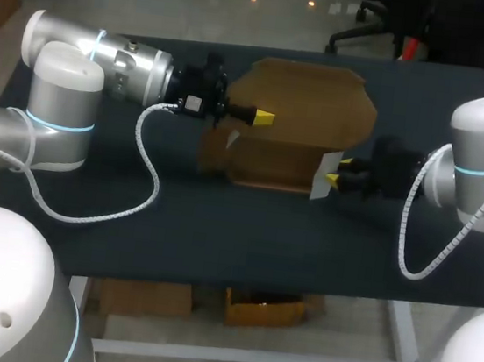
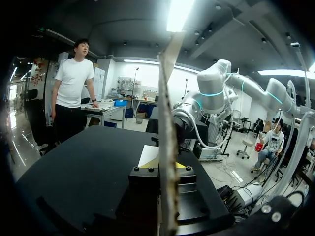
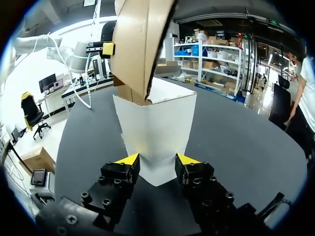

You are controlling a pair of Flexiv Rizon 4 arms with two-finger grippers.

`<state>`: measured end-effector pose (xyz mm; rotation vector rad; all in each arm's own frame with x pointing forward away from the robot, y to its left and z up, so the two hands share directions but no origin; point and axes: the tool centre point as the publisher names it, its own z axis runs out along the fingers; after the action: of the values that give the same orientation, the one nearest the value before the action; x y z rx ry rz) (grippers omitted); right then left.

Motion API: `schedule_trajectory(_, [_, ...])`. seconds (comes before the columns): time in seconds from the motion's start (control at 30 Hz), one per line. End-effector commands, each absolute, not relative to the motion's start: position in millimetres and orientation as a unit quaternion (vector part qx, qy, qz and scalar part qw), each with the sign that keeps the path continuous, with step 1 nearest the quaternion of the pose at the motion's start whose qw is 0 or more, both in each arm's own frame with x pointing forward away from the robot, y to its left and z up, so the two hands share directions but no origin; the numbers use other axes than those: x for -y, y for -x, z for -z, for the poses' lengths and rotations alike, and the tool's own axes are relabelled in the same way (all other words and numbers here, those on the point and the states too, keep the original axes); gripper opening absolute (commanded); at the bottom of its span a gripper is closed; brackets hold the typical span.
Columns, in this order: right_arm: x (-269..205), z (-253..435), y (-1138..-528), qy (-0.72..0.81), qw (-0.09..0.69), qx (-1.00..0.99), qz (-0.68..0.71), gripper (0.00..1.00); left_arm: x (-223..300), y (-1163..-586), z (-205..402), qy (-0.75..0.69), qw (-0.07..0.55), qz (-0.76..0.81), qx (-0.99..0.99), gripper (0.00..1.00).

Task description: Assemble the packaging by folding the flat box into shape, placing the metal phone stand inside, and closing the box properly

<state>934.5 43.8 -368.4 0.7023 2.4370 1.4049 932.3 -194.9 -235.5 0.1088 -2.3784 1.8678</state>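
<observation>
A brown cardboard box (image 1: 297,126), partly folded, stands in the middle of the black table. My left gripper (image 1: 266,117) comes in from the left and is shut on the box's upright panel (image 2: 167,147), which shows edge-on between its fingers (image 2: 166,166). A white flap (image 1: 324,175) hangs at the box's right front corner. My right gripper (image 1: 341,177) is right beside it. In the right wrist view the white flap (image 3: 156,128) lies between the right gripper's (image 3: 157,160) parted yellow tips, under the brown panel (image 3: 138,44). The left gripper (image 3: 107,49) shows beyond the box.
The black table top (image 1: 219,222) is bare in front of the box. My left arm's white cable (image 1: 145,178) loops over the table at the left, and my right arm's cable (image 1: 411,246) hangs at the right.
</observation>
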Motion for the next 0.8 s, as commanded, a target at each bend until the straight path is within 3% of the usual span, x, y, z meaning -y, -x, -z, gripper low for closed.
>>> schedule_trajectory(0.03, [-52.4, 367.4, -932.2, -0.246, 0.13, -0.832, -0.479, 0.44, 196.5, -932.5, 238.0, -0.035, 0.059, -0.615, 0.785, 0.0])
schedule_trajectory(0.8, [-48.5, 368.1, -932.5, -0.295, 0.154, -0.814, -0.476, 0.44, 196.5, -932.5, 238.0, -0.035, 0.059, -0.615, 0.785, 0.0])
